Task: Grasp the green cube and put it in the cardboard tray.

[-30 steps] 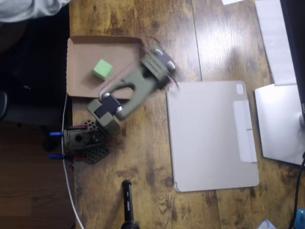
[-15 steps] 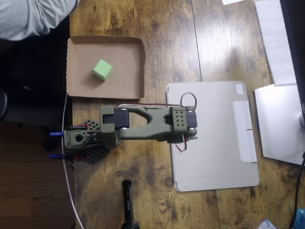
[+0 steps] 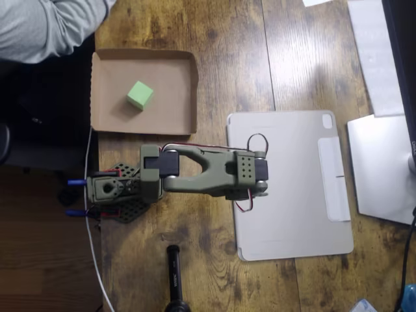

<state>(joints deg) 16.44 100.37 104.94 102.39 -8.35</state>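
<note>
A: So, where does the green cube (image 3: 140,95) sit?

B: Inside the cardboard tray (image 3: 174,117), toward its left-middle, clear of all four rims. The tray lies at the upper left of the bench (image 3: 221,52), with its left rim at the bench's edge.

A: And the arm?

B: The olive arm (image 3: 201,177) stretches rightward from its base (image 3: 114,193) at the left edge of the bench. Its far end hangs over the left part of the grey tablet cover (image 3: 292,185), well apart from the tray. The end effector (image 3: 257,179) is under the wrist housing from this overhead angle, so whether it is clenched or released I cannot tell.

A: Open room?

B: Bare wood runs between the tray and the cover, and across the top middle of the bench. The lower left below the arm is open too, apart from a black cylinder (image 3: 173,276) at the bottom edge.

A: Counts?

B: One cube, one tray, one arm, one tablet cover. A person's grey sleeve (image 3: 45,26) shows at the top left corner, and pale flat items (image 3: 380,166) crowd the right edge.
</note>
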